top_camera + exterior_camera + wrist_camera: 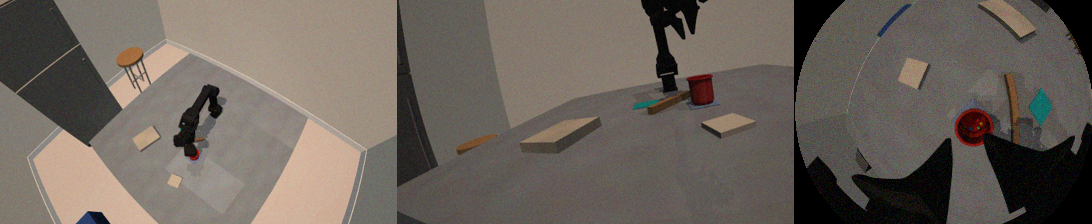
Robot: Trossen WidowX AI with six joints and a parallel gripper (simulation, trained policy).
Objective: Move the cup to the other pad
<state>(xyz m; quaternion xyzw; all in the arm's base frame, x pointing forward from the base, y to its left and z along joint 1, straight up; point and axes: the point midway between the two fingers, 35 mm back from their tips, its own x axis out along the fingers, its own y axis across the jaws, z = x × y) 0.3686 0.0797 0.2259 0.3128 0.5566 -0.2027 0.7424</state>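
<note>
The red cup stands upright on the blue pad. Several small coloured marbles lie inside it. The teal pad lies bare on the far side of a wooden bar from the cup; the arm mostly covers it in the top view. My gripper is partly open with nothing between its fingers. It hangs well above the cup, fingers pointing down. In the top view the hand covers part of the cup and hides the fingertips.
The wooden bar lies between the cup and the teal pad. A large tan block and a small tan block lie apart from them. A stool stands beyond the edge.
</note>
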